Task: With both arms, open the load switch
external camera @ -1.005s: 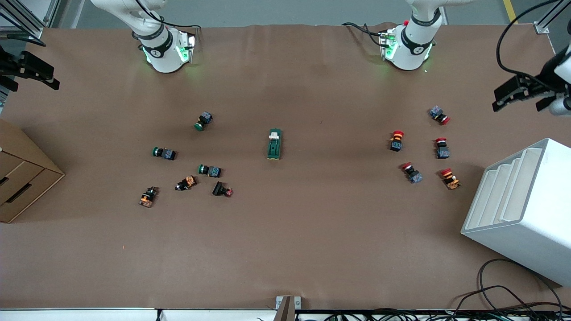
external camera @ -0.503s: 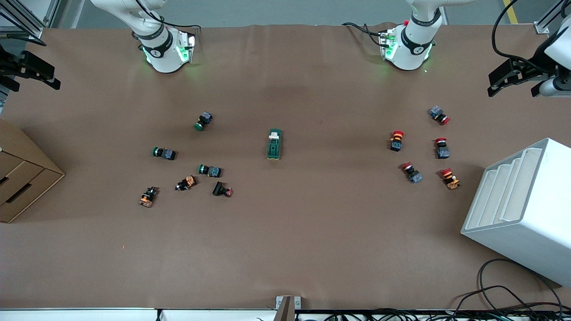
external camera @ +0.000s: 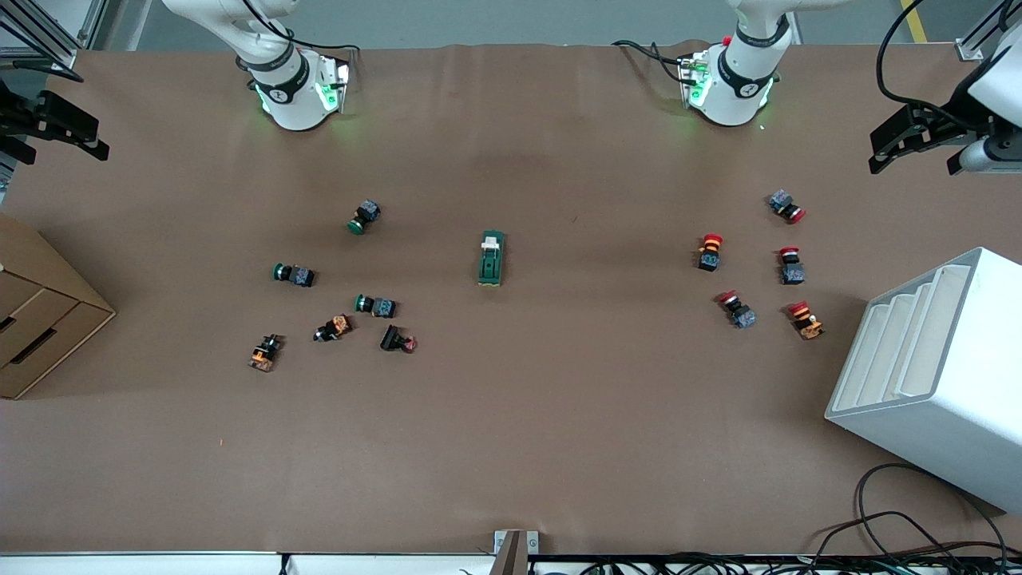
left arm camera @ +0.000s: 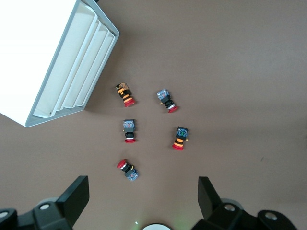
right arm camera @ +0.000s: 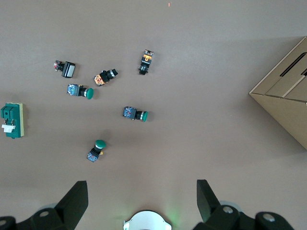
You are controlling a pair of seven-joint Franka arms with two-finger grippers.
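The load switch (external camera: 491, 258), a dark-green block with a white tab, lies alone at the middle of the table and shows at the edge of the right wrist view (right arm camera: 13, 120). My left gripper (external camera: 914, 164) hangs open, high over the left arm's end of the table and over several red-capped pushbuttons; its jaws stand wide apart in the left wrist view (left arm camera: 142, 184), holding nothing. My right gripper (external camera: 60, 152) hangs open over the right arm's end of the table, empty as well (right arm camera: 142, 188). Both are far from the switch.
Green-capped and other small pushbuttons (external camera: 363, 216) are scattered toward the right arm's end, red-capped ones (external camera: 709, 251) toward the left arm's end. A white slotted rack (external camera: 934, 375) and a cardboard drawer box (external camera: 40, 319) stand at the table's two ends. Cables (external camera: 886, 519) trail near the front edge.
My left gripper has drifted toward the robots' side of the table and slightly toward the table's middle. The right gripper and the switch have not moved.
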